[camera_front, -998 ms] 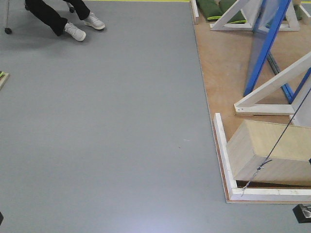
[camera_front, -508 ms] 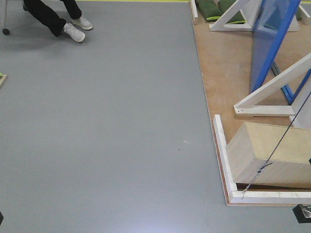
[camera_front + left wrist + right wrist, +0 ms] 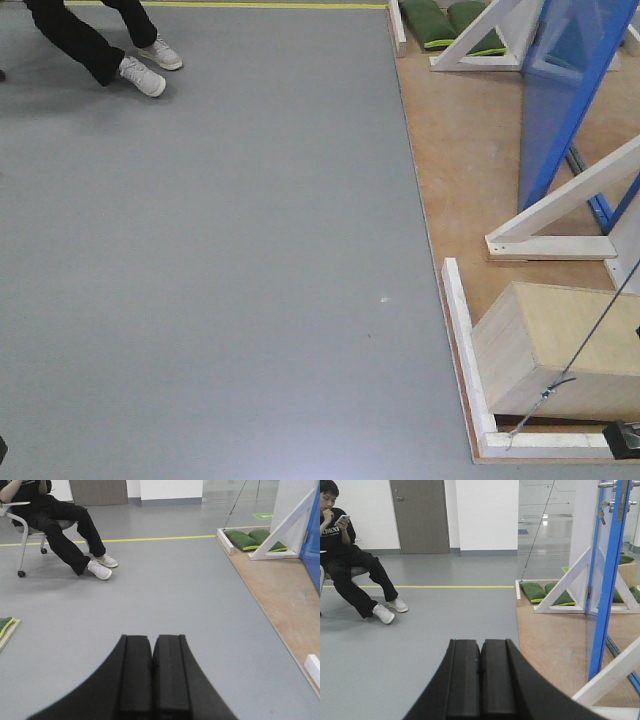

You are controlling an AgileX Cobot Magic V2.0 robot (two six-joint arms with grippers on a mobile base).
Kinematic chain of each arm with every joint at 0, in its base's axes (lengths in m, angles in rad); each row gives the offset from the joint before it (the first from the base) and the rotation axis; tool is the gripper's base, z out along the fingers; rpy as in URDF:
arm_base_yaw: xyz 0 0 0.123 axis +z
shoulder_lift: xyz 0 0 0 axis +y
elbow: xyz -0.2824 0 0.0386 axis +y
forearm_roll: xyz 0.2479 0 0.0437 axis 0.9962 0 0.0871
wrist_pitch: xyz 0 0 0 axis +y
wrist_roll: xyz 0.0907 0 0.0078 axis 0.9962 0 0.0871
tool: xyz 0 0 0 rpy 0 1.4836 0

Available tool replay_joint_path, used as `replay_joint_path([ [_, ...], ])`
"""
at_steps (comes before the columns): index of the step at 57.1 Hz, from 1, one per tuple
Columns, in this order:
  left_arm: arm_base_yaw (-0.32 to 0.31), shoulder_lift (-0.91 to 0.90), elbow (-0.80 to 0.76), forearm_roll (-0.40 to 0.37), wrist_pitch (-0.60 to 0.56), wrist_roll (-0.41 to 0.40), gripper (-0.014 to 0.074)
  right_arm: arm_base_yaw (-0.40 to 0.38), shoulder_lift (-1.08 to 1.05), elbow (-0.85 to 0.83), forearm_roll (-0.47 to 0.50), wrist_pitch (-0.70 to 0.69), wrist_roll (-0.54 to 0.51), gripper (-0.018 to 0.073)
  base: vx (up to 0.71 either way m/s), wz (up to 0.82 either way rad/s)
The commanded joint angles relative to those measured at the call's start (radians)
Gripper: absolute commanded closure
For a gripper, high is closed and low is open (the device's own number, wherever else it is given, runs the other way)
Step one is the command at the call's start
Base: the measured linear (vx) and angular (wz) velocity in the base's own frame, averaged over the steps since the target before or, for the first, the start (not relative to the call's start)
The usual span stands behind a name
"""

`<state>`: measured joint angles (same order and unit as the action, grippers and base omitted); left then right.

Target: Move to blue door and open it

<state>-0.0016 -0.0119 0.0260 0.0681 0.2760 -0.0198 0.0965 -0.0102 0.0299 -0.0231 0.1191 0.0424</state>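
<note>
Blue door (image 3: 560, 90) stood upright on the plywood platform (image 3: 460, 150) at the far right of the front view, seen at a steep angle. Silver hardware (image 3: 610, 486) showed high on it in the right wrist view. White frame braces (image 3: 560, 215) slanted beside it. Green cushions (image 3: 445, 22) lay beyond, a wooden box (image 3: 550, 340) nearer. Grey floor (image 3: 230, 260) spread to the left, with a seated person (image 3: 347, 555) far across it. Left gripper (image 3: 152, 645) and right gripper (image 3: 480, 650) each had fingers pressed together, holding nothing, well apart from the door.
</note>
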Motion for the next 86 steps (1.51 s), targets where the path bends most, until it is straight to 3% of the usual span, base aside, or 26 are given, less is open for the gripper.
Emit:
replay_joint_path([
  [1, -0.006, -0.013, -0.026, -0.003, -0.085, -0.007, 0.0524, 0.003, -0.011, 0.002, -0.007, -0.083, -0.002, 0.0547, 0.23, 0.03],
  [86, -0.006, -0.013, -0.026, -0.003, -0.085, -0.007, 0.0524, 0.003, -0.011, 0.002, -0.007, -0.083, -0.002, 0.0547, 0.33, 0.01],
])
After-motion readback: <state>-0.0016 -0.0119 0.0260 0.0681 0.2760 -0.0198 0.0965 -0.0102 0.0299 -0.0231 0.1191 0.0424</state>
